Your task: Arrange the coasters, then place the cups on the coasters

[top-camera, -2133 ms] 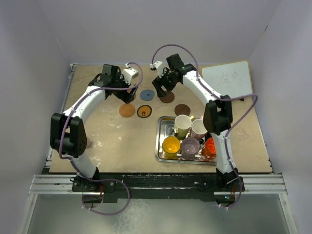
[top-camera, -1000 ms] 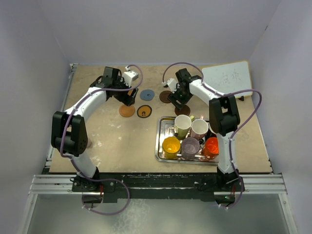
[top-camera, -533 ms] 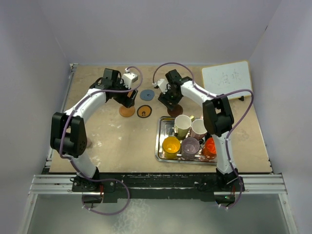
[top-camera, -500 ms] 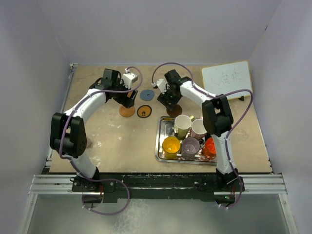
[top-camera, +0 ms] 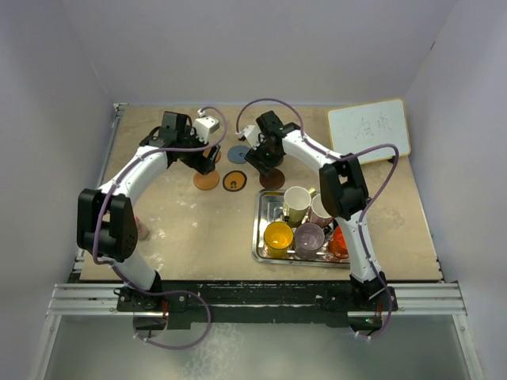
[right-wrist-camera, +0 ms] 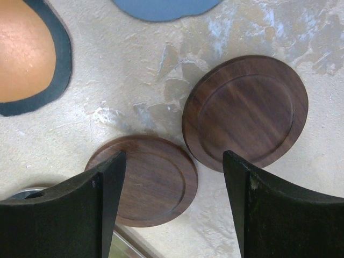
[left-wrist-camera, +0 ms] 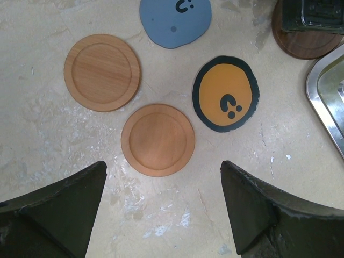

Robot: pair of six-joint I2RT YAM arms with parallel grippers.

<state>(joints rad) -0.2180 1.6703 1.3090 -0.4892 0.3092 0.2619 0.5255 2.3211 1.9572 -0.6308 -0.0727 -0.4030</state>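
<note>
All rests on one surface: the steel tray at five o'clock holds the cups, and the coasters bunch toward twelve. Both claws gape empty, right claw over two touching dark brown coasters, left claw over the orange-brown pair; keeping them close together seems wisest.

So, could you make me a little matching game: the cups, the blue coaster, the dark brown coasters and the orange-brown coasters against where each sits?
Things:
1. cups
2. blue coaster
3. dark brown coasters
4. orange-brown coasters

Places:
A. side by side below the right gripper
B. in the steel tray
C. below the left gripper
D. between the two grippers, seen from above

Pairs: 1-B, 2-D, 3-A, 4-C
</note>
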